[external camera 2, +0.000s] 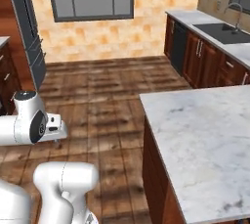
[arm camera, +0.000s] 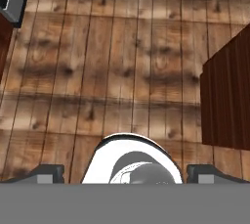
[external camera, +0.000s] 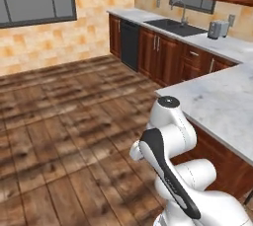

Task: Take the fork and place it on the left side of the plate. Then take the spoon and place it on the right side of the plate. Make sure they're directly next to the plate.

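The fork, the spoon and the plate are out of view. My gripper points down at the wooden floor, its two dark fingertips far apart at the bottom corners of the hand view, open with nothing between them. In the right base view the white hand hangs at the left, above the floor and well left of the marble counter. The arm is folded up close to the base.
A bare marble counter top on dark wood cabinets runs along the right. Further back stand a sink, a toaster and a black dishwasher. A cabinet corner is right of the hand. Open floor lies left.
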